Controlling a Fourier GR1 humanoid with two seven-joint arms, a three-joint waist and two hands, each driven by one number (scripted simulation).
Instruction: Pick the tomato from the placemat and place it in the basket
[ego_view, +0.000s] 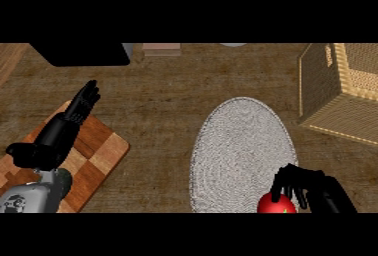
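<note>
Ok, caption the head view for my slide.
Right hand curled over the tomato at the placemat's near edge; basket waits.

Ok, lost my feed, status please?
Right robot hand curled over tomato at placemat's near edge. Left robot hand open, resting over cutting board. Basket far right, path clear.

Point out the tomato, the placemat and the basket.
tomato (275, 205): head view, on its red skin below the right hand's fingers.
placemat (240, 145): head view, on its bare grey middle.
basket (339, 112): head view, on its woven front wall.
</note>
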